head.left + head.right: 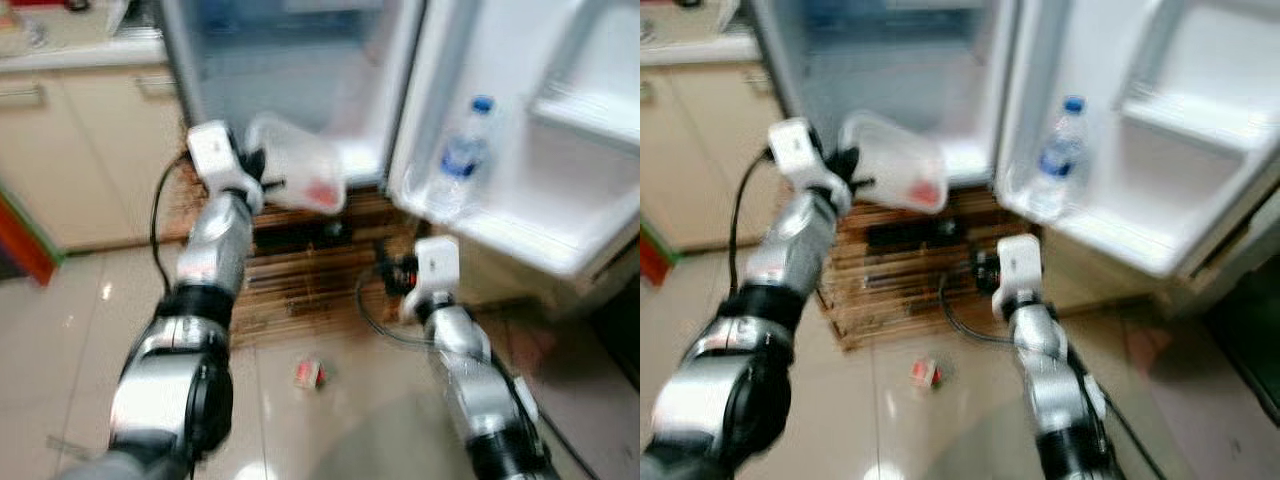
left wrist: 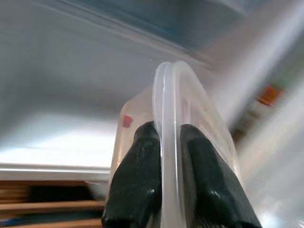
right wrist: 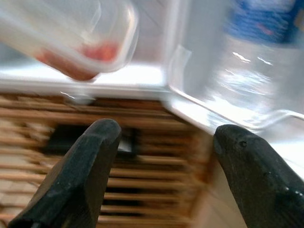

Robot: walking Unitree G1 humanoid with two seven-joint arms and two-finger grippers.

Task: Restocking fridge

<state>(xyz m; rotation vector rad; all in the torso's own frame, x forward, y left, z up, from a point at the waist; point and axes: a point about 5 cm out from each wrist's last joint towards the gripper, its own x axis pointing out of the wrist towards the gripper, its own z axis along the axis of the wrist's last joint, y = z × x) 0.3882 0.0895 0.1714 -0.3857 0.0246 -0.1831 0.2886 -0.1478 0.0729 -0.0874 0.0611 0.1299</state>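
Observation:
My left gripper (image 1: pixel 262 178) is shut on the rim of a clear plastic food container (image 1: pixel 300 165) with something red inside. It holds the container (image 2: pixel 190 123) tilted in the air in front of the open fridge's (image 1: pixel 290 70) lower compartment. The two black fingers (image 2: pixel 142 175) pinch the container's lid edge. My right gripper (image 1: pixel 385 268) is open and empty, lower down, near the fridge door (image 1: pixel 520 120). A water bottle (image 1: pixel 462 155) with a blue cap stands in the door's lower shelf (image 3: pixel 256 61).
A wooden slatted pallet (image 1: pixel 300 280) lies on the floor under the fridge. A small red and white object (image 1: pixel 309 373) lies on the tiled floor. Beige kitchen cabinets (image 1: pixel 90 150) stand at the left.

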